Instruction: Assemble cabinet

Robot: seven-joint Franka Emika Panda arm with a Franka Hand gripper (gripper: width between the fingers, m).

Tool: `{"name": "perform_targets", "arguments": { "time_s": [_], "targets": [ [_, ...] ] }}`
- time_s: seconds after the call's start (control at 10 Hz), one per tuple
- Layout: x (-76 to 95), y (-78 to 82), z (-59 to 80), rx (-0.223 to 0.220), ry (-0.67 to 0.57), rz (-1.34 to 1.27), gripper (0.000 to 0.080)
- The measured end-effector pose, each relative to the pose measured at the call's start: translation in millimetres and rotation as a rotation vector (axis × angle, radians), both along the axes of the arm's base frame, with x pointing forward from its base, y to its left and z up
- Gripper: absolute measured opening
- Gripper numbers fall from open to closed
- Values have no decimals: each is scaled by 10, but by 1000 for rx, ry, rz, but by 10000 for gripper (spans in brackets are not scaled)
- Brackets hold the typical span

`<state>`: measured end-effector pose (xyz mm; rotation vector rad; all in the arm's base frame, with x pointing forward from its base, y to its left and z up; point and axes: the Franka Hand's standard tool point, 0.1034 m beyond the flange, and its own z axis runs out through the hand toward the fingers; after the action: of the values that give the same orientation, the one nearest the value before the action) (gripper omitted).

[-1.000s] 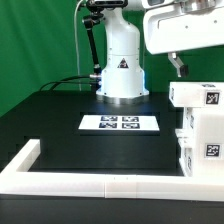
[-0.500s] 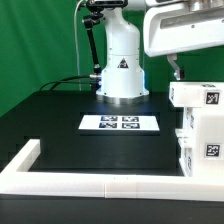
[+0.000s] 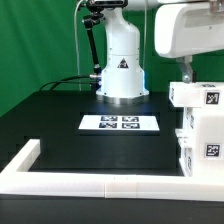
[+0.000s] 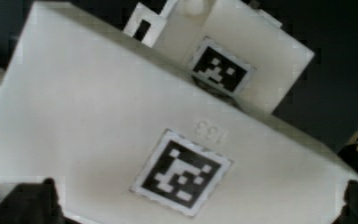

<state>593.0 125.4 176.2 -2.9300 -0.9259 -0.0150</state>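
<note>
The white plastic box-shaped cabinet (image 3: 200, 130), bearing square black-and-white markers, is standing at the exterior view's right edge, seemingly partly assembled, while the two-finger gripper (image 3: 186, 72) is hovering just above it, jaws fully open.

Smooth matt white plastic cabinet (image 3: 200, 130)

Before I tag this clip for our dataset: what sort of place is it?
Most likely a robotics lab test bench, not a home or workshop. A green backdrop hangs behind a black table, the marker board lies flat on it, and the arm's base stands behind that, near the tagged white cabinet.
</note>
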Motion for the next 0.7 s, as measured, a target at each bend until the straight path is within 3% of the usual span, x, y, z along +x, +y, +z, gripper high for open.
{"name": "perform_targets", "arguments": {
  "time_s": [0.7],
  "targets": [
    [36, -32, -20, -19, -53, 585, 797]
  ]
}}
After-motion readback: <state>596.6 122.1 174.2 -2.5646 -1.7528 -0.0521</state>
